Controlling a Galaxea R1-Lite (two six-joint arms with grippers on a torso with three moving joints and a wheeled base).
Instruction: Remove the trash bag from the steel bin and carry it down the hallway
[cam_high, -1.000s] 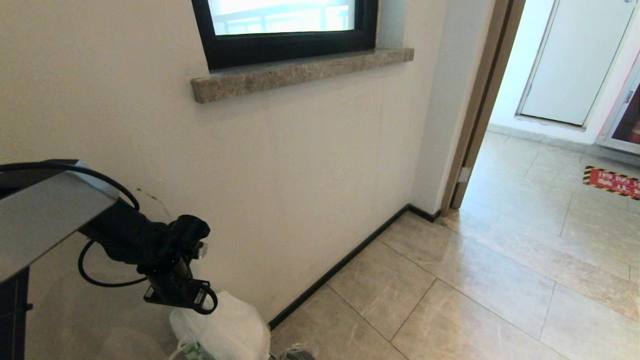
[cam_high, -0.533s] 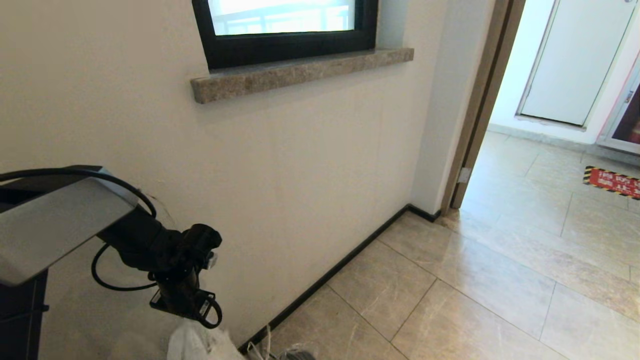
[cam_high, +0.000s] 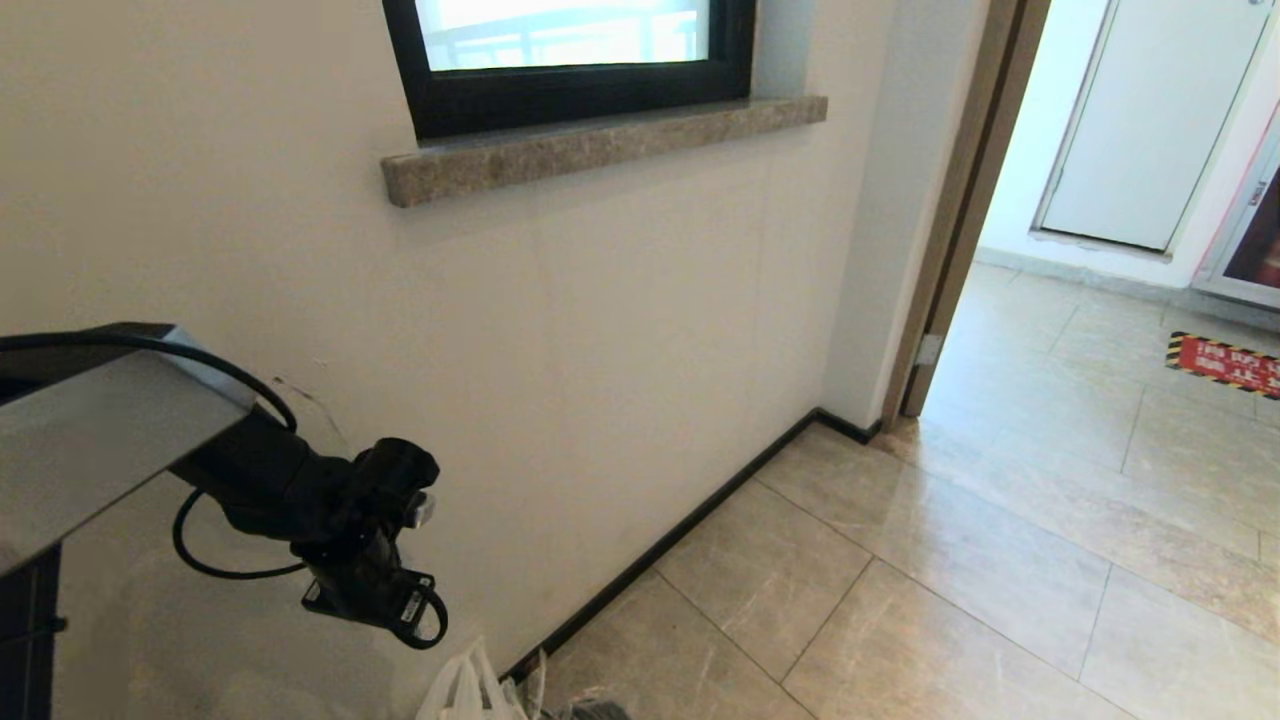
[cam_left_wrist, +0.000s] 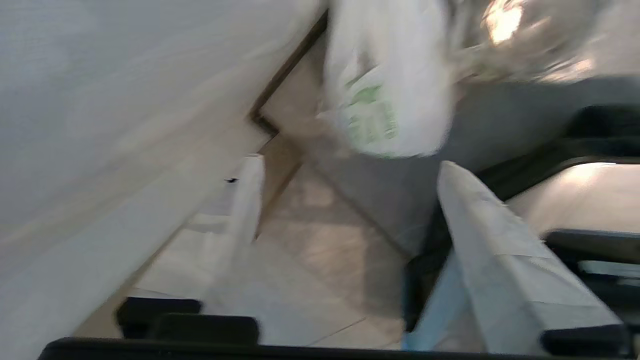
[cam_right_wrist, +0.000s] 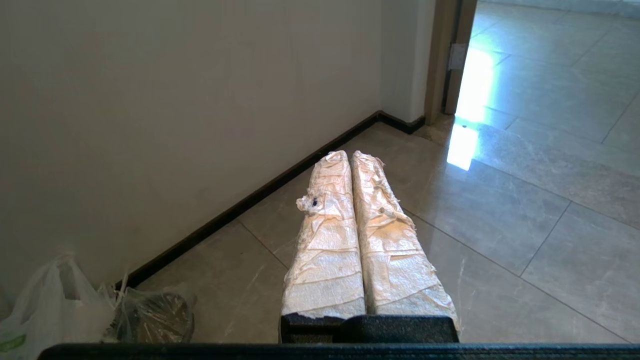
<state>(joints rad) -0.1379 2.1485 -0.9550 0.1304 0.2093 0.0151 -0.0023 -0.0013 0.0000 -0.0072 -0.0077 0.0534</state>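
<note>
Below the left gripper (cam_left_wrist: 345, 175), whose fingers (cam_left_wrist: 480, 220) gape with nothing between them, the bag (cam_left_wrist: 385, 85) sits on the hallway floor (cam_high: 900, 600) by the wall. Bin's not visible; carry looks finished. Right gripper (cam_right_wrist: 350, 160) fingers pressed together, idle.

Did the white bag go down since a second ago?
Yes. The white-and-green plastic bag dropped toward the floor: it reached above the black skirting line before, now only its handles show below the left gripper.
</note>
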